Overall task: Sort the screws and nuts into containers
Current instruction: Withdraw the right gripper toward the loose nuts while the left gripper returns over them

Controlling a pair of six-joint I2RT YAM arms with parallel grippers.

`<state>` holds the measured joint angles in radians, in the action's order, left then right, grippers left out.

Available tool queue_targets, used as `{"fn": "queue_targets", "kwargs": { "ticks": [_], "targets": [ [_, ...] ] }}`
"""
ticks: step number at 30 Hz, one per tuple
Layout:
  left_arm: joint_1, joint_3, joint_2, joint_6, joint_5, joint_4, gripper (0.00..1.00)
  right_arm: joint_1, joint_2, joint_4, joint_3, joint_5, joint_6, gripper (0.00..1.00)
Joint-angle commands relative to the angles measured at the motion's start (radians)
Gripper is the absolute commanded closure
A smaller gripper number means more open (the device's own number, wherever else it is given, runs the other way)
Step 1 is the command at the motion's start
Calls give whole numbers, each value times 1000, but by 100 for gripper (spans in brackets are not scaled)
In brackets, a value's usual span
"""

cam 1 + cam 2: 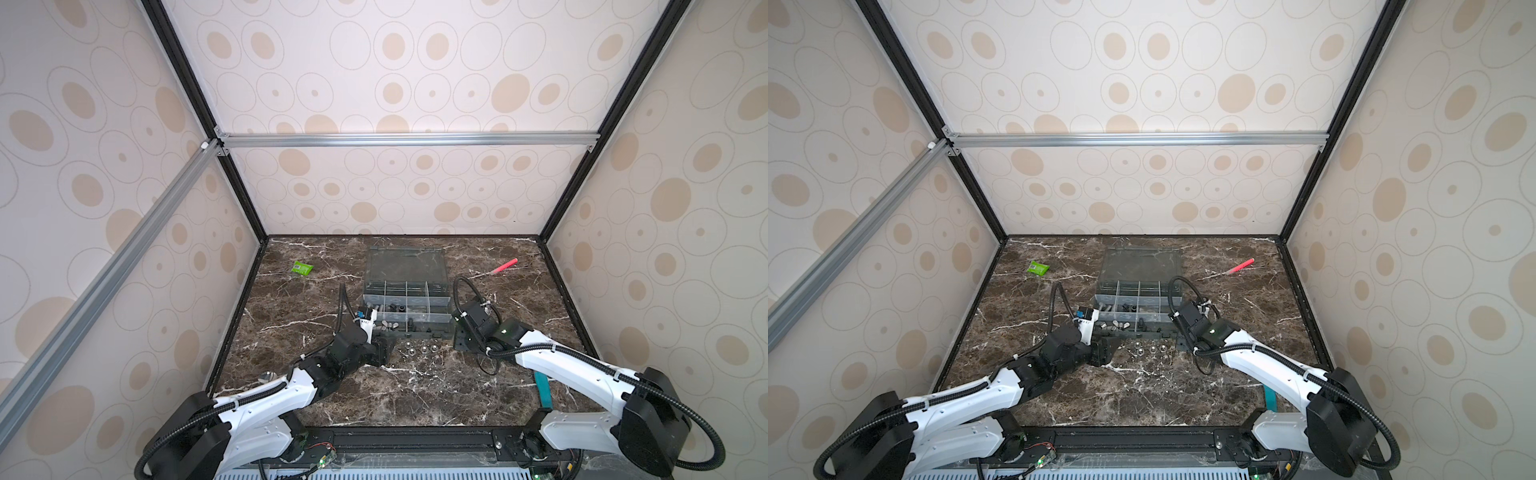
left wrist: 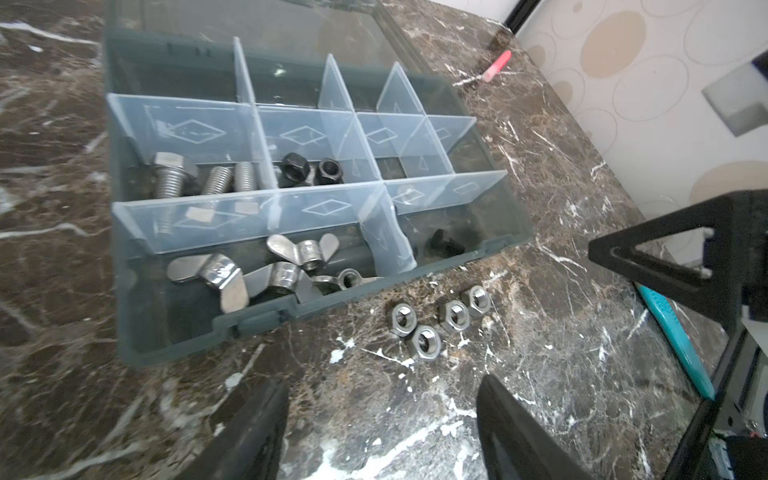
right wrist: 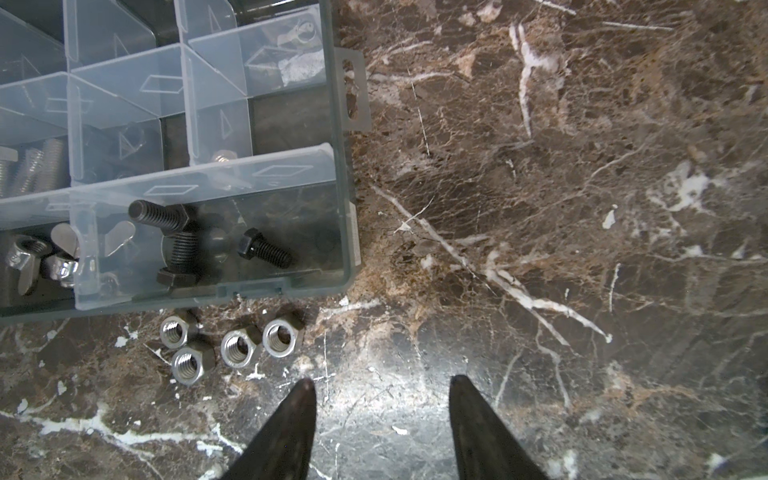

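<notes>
Both top views: grey organizer box (image 1: 436, 330), lid flipped back, sits centre, lower half of frame, on marble table (image 1: 415, 395). Four silver hex nuts (image 1: 419, 350) lie loose on table just below box's front edge, btwn the two arms. L gripper (image 2: 382, 384): fingers apart, nothing btwn them, near the nuts, not touching. R gripper (image 3: 383, 379): also spread, empty, over bare table beside nuts. In separate cells: silver screws (image 2: 168, 178), black nuts (image 2: 295, 168), wing nuts (image 2: 286, 276), black screws (image 3: 183, 249). Red pen (image 1: 503, 267) upper right of box; green packet (image 1: 302, 268) upper left.
</notes>
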<state>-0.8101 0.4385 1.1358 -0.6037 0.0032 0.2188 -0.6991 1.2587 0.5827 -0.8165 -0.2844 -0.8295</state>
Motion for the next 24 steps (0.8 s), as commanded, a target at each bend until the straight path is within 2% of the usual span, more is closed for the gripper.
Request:
{"fn": "queue_targets", "kwargs": {
  "ticks": [1, 9, 24],
  "targets": [
    [-38, 73, 67, 26, 5, -6, 29, 5, -11, 19, 14, 0, -23, 45],
    [-96, 217, 267, 72, 29, -128, 35, 6, -45, 28, 38, -6, -36, 45],
    [-132, 365, 471, 146, 38, -200, 41, 4, -78, 35, 63, -11, -47, 44]
  ]
}}
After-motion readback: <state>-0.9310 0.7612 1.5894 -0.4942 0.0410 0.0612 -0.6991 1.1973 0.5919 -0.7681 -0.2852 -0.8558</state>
